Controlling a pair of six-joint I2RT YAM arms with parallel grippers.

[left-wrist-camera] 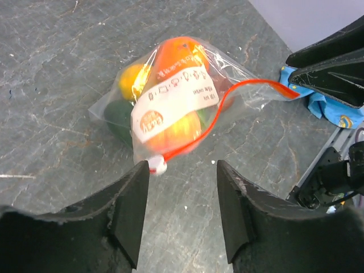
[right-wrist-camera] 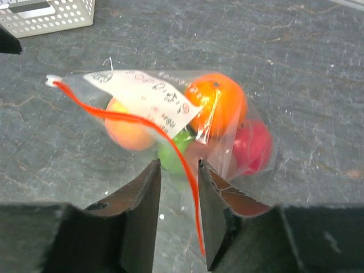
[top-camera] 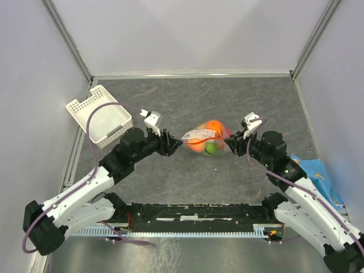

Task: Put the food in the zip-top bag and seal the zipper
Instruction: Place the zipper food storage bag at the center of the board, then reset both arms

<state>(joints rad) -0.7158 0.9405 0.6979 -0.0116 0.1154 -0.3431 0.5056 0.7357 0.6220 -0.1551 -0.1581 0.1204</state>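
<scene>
The zip-top bag (top-camera: 206,138) lies mid-table between my two grippers, with the food inside: orange (right-wrist-camera: 219,102), peach (right-wrist-camera: 128,128), lime green (right-wrist-camera: 173,156), pink-red (right-wrist-camera: 253,145), yellow (left-wrist-camera: 132,79) and dark green (left-wrist-camera: 118,116) pieces. The orange-red zipper (right-wrist-camera: 131,119) runs across the bag, with a white slider (left-wrist-camera: 157,165) at its left end. My left gripper (left-wrist-camera: 183,166) is open and empty, the slider just off its left fingertip. My right gripper (right-wrist-camera: 178,164) is open, with the zipper's other end passing loosely between its jaws.
A white perforated basket (top-camera: 99,115) stands at the back left. A blue packet (top-camera: 315,173) lies at the right edge beside the right arm. Grey walls close in the table on three sides.
</scene>
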